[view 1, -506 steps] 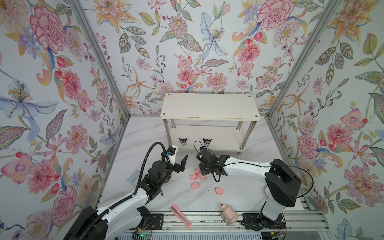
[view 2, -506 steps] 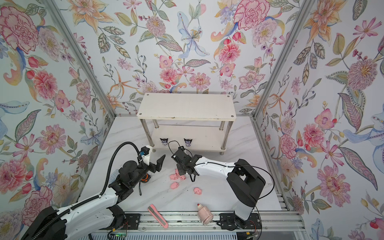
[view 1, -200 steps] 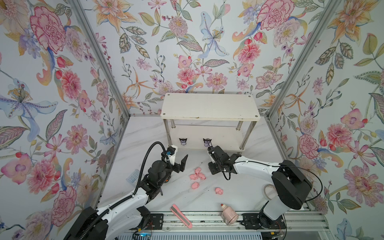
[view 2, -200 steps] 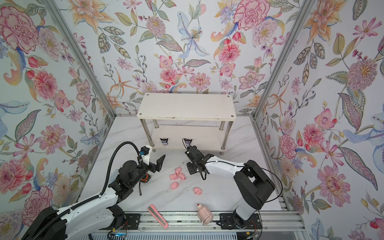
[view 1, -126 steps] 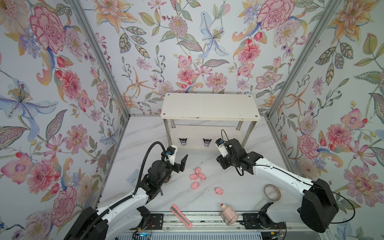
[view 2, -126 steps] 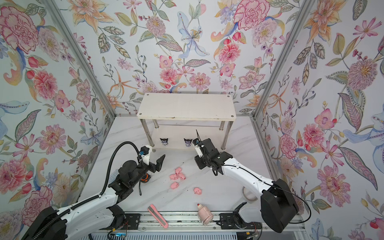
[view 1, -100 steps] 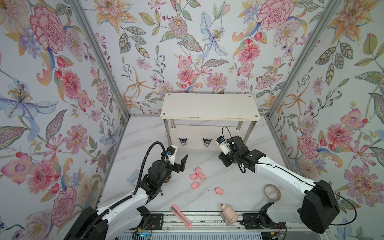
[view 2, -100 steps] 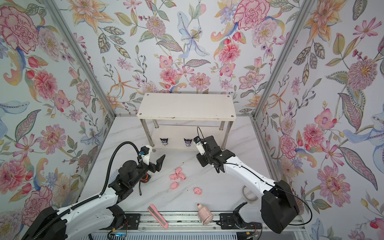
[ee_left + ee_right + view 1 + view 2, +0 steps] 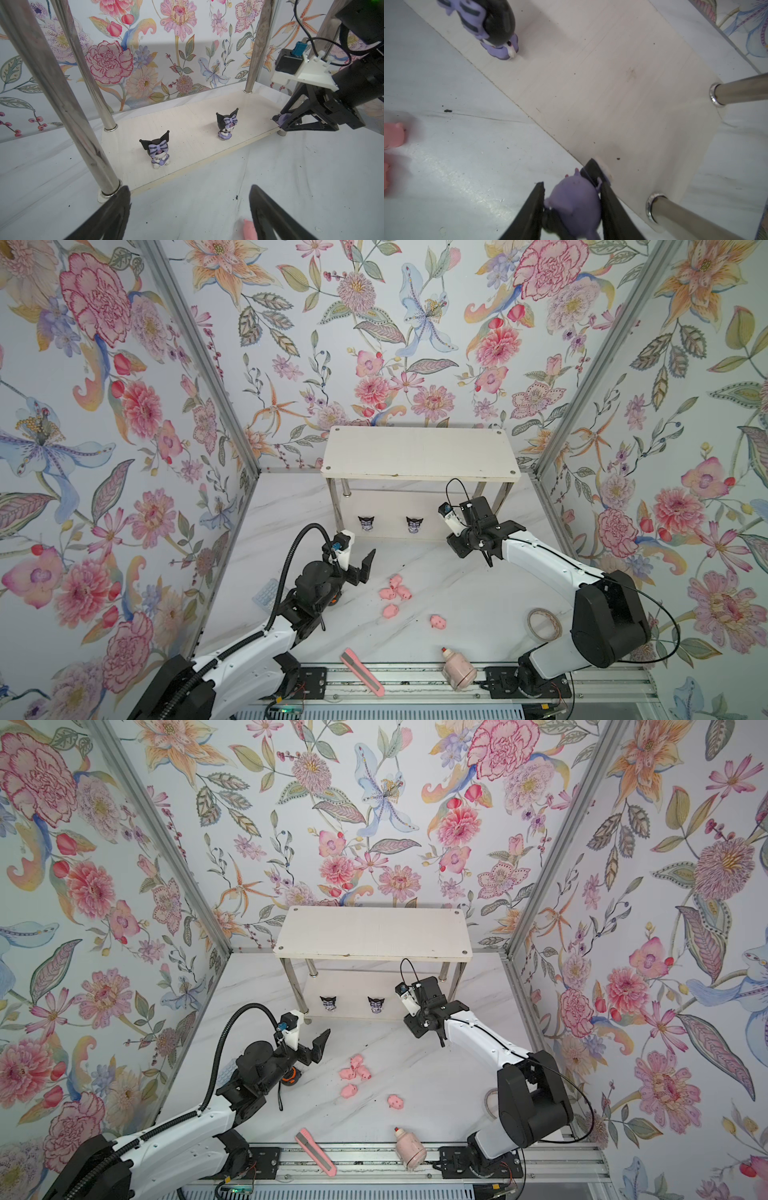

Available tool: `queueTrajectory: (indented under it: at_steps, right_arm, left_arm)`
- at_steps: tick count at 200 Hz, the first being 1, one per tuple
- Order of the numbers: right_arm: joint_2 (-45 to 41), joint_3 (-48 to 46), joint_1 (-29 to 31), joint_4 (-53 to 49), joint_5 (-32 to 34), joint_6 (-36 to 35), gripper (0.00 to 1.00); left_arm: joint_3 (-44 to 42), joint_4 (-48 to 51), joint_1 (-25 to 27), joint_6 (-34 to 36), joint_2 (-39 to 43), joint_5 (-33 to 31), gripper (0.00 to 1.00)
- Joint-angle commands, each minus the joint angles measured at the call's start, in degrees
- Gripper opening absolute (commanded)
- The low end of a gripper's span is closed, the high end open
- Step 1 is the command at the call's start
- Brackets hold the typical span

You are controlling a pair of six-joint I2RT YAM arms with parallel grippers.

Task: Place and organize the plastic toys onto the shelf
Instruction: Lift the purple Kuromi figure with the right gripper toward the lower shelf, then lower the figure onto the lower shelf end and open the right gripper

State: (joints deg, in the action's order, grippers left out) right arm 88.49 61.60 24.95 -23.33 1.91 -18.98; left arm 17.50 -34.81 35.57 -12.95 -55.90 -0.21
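Seen from its own wrist, the right gripper [image 9: 566,176] is clamped on a purple figurine [image 9: 574,204]. One finger presses each side of the toy's rounded body, so the jaws stand narrow, set by the toy's width.

In the left wrist view, the gripper tip is at the front right corner of the lower board [image 9: 187,124], just beside the front right leg. A sliver of purple shows between the fingers. Whether the toy touches the board, cannot tell.

The shelf [image 9: 419,452] stands at the far edge of the table [image 9: 478,593]. Two standing figurines are upright near the lower board's front edge. The left one [image 9: 366,524] is toward the front left leg and the middle one [image 9: 414,525] is near mid-board. Both are well apart from the held toy.

The left gripper [image 9: 189,188] has its jaws wide with nothing between them. It hangs over the table in front of the shelf's front left leg.

The pink pigs [image 9: 395,589] lie on the table mid-surface, three of them bunched near the left gripper. A fourth pig [image 9: 390,610] lies just beside the bunch and a fifth pig [image 9: 437,621] lies apart toward the front edge. All are well apart from the right gripper.
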Motion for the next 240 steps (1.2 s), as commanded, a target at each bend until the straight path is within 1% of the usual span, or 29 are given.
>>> queueTrajectory:
  at_steps: [1, 32, 64, 131, 176, 180, 198, 206, 228, 240]
  right_arm:
    - [1.7, 2.3, -1.4, 0.6, -2.0, -2.6, 0.11]
    - [4.3, 3.9, -2.9, 1.3, -3.6, -3.7, 0.12]
    - [6.9, 5.2, -3.4, 1.3, -2.9, -4.1, 0.12]
    - [9.5, 6.3, -3.4, 1.4, -1.4, -4.9, 0.13]
    - [9.7, 6.5, -3.5, 1.4, -0.9, -5.5, 0.21]
    - [9.7, 6.6, -3.4, 1.4, -0.9, -5.5, 0.23]
    - [9.6, 6.6, -3.5, 1.4, -0.9, -5.5, 0.42]
    - [9.4, 6.5, -3.4, 1.6, -0.8, -5.4, 0.49]
    - [8.0, 5.4, -3.5, 3.0, -0.8, -4.9, 0.62]
    - [7.0, 4.8, -3.4, 3.8, -0.8, -4.3, 0.65]
  left_arm:
    - [-0.4, -0.9, -0.7, -0.7, -0.7, 0.8, 0.9]
    - [-0.4, -0.9, -0.9, -0.7, -0.8, 0.7, 0.9]
    - [-0.6, -0.9, -0.9, -0.4, -0.4, 0.2, 0.9]
    - [-0.5, -0.9, -1.0, -0.4, -0.9, 0.2, 0.9]
    - [-0.5, -1.2, -1.1, -0.6, -1.4, 0.3, 0.9]
    - [-0.5, -1.2, -1.1, -0.5, -1.5, 0.3, 0.9]
    - [-0.5, -1.3, -1.1, -0.6, -1.4, 0.3, 0.9]
    - [-0.5, -1.4, -1.1, -0.6, -1.6, 0.3, 0.9]
    - [-0.5, -1.3, -1.1, -0.6, -1.4, 0.4, 0.9]
    - [-0.5, -1.2, -1.2, -0.6, -1.5, 0.4, 0.9]
